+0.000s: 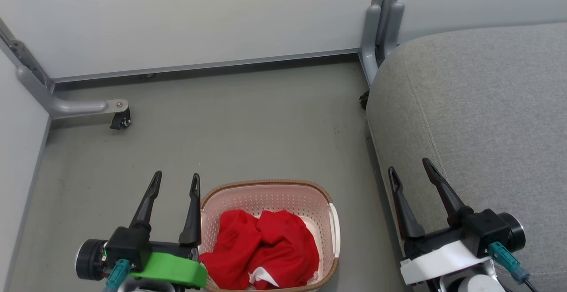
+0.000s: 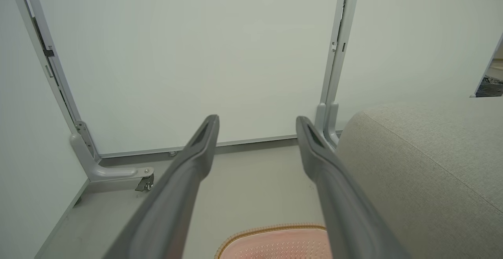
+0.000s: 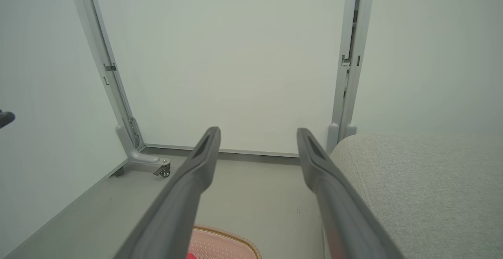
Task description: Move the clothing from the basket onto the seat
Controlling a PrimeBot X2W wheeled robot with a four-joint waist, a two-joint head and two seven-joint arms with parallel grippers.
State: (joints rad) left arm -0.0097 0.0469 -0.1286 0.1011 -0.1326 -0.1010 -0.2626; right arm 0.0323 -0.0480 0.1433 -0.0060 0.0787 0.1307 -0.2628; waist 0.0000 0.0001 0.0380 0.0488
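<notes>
Nothing is moved yet: crumpled red fabric clothing fills the cream perforated plastic basket, bottom centre; the grey upholstered seat, right, holds none; left gripper and right gripper gape empty.

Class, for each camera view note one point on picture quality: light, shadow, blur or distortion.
Head view: soft even light, sharp, a shadow beside the seat. Left wrist view: wide-angle stretch, the left gripper looms large and soft. Right wrist view: same stretch on the right gripper; the partition post leans.
</notes>
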